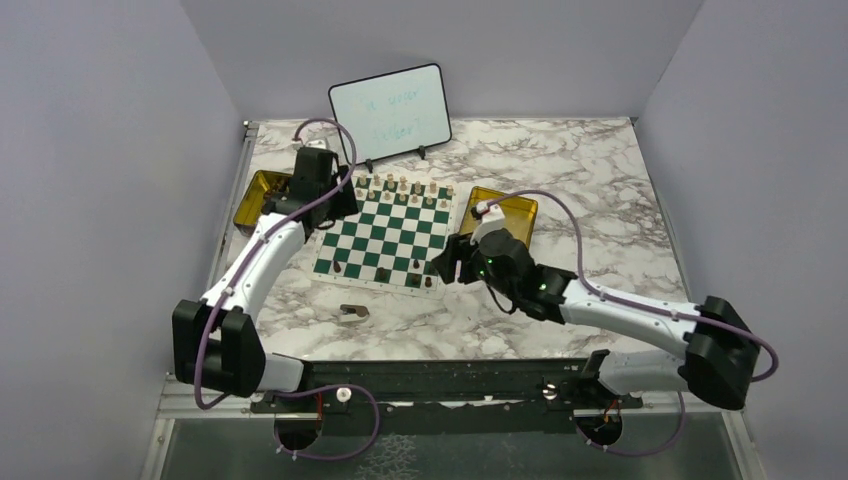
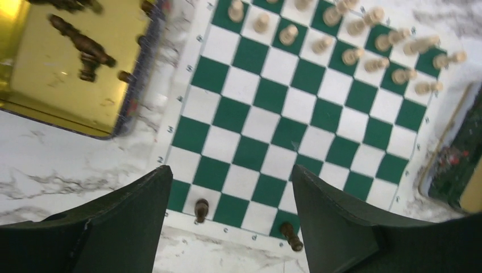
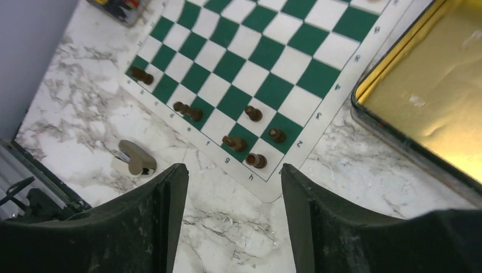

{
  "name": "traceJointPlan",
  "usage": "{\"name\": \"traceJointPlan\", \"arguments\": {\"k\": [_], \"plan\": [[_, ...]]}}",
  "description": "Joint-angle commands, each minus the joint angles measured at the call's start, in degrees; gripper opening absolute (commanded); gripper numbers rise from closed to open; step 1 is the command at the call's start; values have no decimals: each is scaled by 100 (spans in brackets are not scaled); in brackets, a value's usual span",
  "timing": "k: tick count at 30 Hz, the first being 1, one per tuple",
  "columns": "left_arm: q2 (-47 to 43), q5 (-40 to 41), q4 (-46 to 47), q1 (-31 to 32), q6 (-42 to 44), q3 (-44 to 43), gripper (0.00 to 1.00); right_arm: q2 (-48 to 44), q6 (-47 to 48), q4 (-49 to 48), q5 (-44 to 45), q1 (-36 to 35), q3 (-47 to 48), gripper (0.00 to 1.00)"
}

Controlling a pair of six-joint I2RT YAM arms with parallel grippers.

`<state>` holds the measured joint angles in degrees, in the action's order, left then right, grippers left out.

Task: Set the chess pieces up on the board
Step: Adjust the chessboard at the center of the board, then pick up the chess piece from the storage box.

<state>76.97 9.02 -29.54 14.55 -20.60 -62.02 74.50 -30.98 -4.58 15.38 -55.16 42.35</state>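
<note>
While both hands hang with their fingers apart and nothing between them, I see the board [image 1: 385, 232] lying flat in the middle of the marble surface [image 1: 560, 170], between my two arms. My right hand [image 3: 233, 176] hovers just off the board's near right corner, over bare marble. Several dark chess pieces [image 3: 256, 161] sit on the two nearest rows just beyond its fingertips, four of them bunched at that corner and the others spread along the near row towards the left. My left hand [image 2: 230, 176] hangs over the board's left side, and two of the dark pieces show between its fingers on the near row. Light chess pieces [image 2: 352, 34] stand in the two far rows, well apart from both hands.

Small letters and numbers run along the board's white border. I can read g and h at the corner by my right hand, and 2, 3 and 4 up the right edge. A whiteboard [image 1: 390, 112] propped behind the board carries faint green writing that I cannot read.

A gold left tin [image 2: 51, 79] just beside the board's left edge holds more dark pieces lying loose. A gold right tin [image 3: 432, 85] sits just beside the right edge, near my right hand. A small brownish-grey stapler [image 3: 133, 159] lies on the marble in front of the near edge, apart from the board.
</note>
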Motion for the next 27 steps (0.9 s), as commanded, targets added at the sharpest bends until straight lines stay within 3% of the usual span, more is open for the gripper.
{"name": "traceJointPlan", "arguments": {"k": [1,3,10,12,21,27], "plan": [[386,791,-67,-495,-32,-648,75,-831,436,133,170,-34,-85,71],[640,942,-61,-850,-40,-833,71,-1109,559,189,101,-37,-96,82],[1599,748,368,-1793,91,-1344,57,-1602,976,301,-93,-39,-234,89],[1942,778,385,-1914,142,-1569,55,-1637,1062,235,-128,-38,-297,99],[3288,645,361,-2196,488,-2728,50,-1636,1156,-203,-188,-39,-741,100],[3794,517,349,-2332,513,-3118,41,-1505,1200,-226,-82,-37,-707,100]]}}
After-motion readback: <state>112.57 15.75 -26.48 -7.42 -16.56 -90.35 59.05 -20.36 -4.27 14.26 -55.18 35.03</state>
